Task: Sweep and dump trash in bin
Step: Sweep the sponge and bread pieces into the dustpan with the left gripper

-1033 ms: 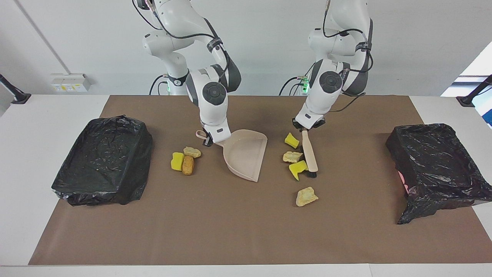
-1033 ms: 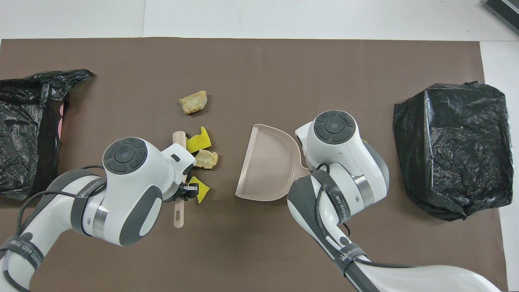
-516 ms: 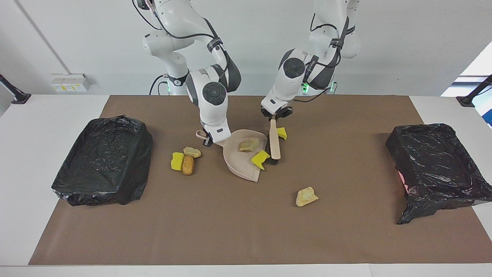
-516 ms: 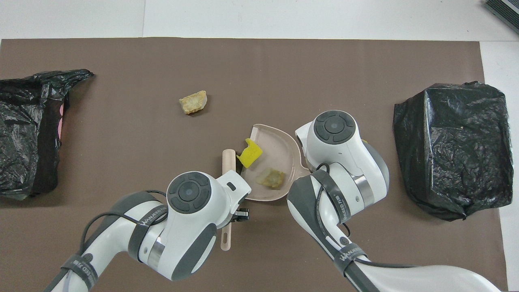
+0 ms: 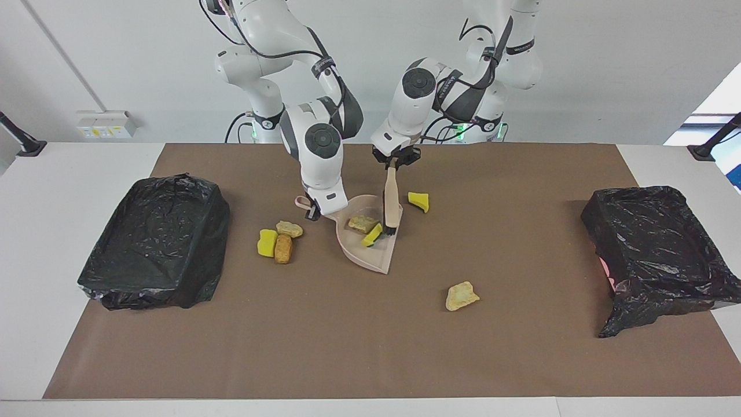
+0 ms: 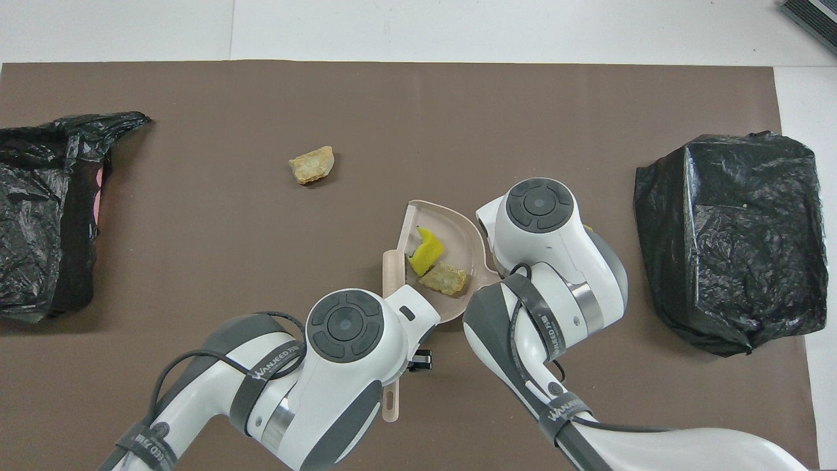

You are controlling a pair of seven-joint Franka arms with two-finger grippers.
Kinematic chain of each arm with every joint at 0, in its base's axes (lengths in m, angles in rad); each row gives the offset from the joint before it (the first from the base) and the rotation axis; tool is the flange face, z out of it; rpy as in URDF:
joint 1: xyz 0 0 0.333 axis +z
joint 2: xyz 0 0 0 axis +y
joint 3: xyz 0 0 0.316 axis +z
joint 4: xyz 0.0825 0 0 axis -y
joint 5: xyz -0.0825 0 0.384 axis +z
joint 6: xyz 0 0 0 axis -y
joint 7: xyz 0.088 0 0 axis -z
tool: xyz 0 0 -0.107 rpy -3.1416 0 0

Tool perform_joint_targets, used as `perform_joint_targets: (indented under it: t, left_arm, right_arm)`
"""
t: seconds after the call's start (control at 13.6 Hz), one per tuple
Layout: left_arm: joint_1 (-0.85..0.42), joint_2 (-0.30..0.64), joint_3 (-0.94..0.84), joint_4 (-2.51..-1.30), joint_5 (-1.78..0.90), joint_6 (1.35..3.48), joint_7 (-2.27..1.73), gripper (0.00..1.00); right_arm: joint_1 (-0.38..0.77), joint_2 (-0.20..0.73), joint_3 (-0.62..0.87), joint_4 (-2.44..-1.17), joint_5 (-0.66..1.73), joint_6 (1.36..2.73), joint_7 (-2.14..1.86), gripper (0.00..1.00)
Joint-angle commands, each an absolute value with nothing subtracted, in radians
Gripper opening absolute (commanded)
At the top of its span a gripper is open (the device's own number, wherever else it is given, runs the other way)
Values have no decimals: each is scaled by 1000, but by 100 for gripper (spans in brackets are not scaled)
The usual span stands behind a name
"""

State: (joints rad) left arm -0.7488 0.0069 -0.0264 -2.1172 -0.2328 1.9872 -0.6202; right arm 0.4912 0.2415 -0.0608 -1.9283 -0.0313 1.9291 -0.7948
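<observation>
My right gripper [image 5: 315, 209] is shut on the handle of the beige dustpan [image 5: 363, 250] [image 6: 458, 226], which rests on the mat. My left gripper [image 5: 395, 159] is shut on the handle of the beige brush [image 5: 392, 200] [image 6: 392, 265], whose bristles stand at the pan's mouth. In the pan lie a tan lump [image 5: 362, 223] [image 6: 444, 278] and a yellow piece [image 5: 373, 234] [image 6: 426, 248]. Another yellow piece [image 5: 418, 201] lies on the mat beside the pan. A tan lump [image 5: 462, 296] [image 6: 312, 164] lies farther out. Three more pieces [image 5: 279, 238] sit beside the pan's handle.
A black-bagged bin [image 5: 156, 240] [image 6: 726, 242] stands at the right arm's end of the table. A second one [image 5: 657, 249] [image 6: 46, 209] stands at the left arm's end. The brown mat [image 5: 370, 347] covers the table between them.
The left arm swept the brush toward the right arm's end, pushing a tan lump and a yellow piece into the dustpan. One yellow piece slid and stayed outside. The right arm held still.
</observation>
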Motion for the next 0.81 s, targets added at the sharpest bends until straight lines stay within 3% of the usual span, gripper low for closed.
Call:
perform_joint_targets:
  t: [0.0, 0.3, 0.74]
  left_arm:
    - [-736, -50, -26, -2114, -157, 1858, -800, 0]
    - [-752, -109, -31, -2143, -137, 1726, -1071, 0]
    - [-791, -135, -35, -2270, -181, 1833, -1399, 0]
  right_arm:
    - [480, 212, -57, -1983, -51, 1986, -811, 0]
    - [476, 207, -57, -2003, -58, 2035, -907, 0]
    - [469, 212, -57, -2010, -58, 2042, -934, 0]
